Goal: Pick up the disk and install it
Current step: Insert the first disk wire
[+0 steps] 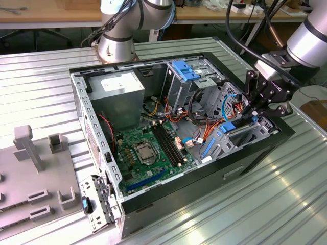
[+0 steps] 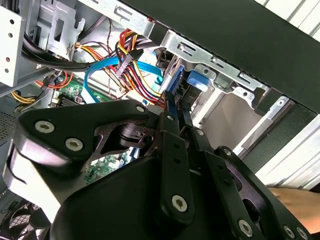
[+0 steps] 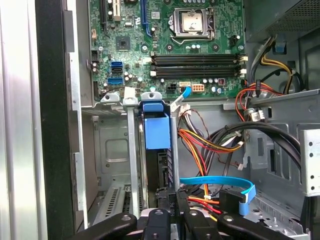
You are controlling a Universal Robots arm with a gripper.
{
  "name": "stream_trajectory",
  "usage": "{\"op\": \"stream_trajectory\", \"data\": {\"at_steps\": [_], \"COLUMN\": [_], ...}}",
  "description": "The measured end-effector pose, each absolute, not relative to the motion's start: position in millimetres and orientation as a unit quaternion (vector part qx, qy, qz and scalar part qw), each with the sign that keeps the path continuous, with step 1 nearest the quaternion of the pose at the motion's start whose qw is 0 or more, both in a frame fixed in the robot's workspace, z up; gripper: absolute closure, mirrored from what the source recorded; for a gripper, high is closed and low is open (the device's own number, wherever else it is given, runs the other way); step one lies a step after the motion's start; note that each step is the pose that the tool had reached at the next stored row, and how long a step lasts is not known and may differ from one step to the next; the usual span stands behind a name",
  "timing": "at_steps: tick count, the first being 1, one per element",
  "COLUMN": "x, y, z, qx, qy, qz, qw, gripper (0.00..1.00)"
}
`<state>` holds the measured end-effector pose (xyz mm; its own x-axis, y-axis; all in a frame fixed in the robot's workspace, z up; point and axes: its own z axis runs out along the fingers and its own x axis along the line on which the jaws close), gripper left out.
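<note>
Black two-finger gripper point(image 2: 178, 106), fingers drawn narrow, clamped the blue-framed grey metal disk point(image 3: 156, 131), which stood on edge in the grey steel drive cage point(image 3: 114, 150) of an open black computer case point(image 1: 204, 174); green motherboard point(image 3: 135, 50) lay beyond.

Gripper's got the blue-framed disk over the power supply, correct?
Not quite. The gripper has the disk at the drive cage, on the exterior view's right; the power supply sits at the case's opposite end. The exterior view shows it.
</note>
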<state>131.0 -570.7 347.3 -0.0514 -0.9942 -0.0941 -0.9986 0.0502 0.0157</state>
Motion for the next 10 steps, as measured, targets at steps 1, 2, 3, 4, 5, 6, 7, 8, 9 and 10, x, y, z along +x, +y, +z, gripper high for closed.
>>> {"op": "stream_trajectory", "data": {"at_steps": [1, 2, 3, 4, 5, 6, 7, 8, 9, 10], "x": [131.0, 131.0, 131.0, 130.9, 131.0, 130.9, 130.9, 131.0, 131.8, 132.0], "y": [-570.7, -570.7, -570.7, -570.7, -570.7, -570.7, -570.7, -570.9, -571.4, -571.5], "z": [347.3, 347.4, 347.5, 347.9, 347.9, 347.9, 347.9, 347.8, 347.9, 347.8], "qx": [-0.688, -0.688, -0.688, -0.688, -0.689, -0.693, -0.696, -0.697, -0.697, -0.697], "qy": [0.724, 0.724, 0.724, 0.724, 0.723, 0.719, 0.716, 0.715, 0.715, 0.715], "qz": [0.038, 0.038, 0.038, 0.038, 0.038, 0.038, 0.038, 0.038, 0.038, 0.038], "qw": [0.029, 0.029, 0.029, 0.029, 0.029, 0.028, 0.028, 0.028, 0.028, 0.028], "gripper": [0.83, 0.83, 0.83, 0.83, 0.83, 0.83, 0.83, 0.83, 0.83, 0.83]}}
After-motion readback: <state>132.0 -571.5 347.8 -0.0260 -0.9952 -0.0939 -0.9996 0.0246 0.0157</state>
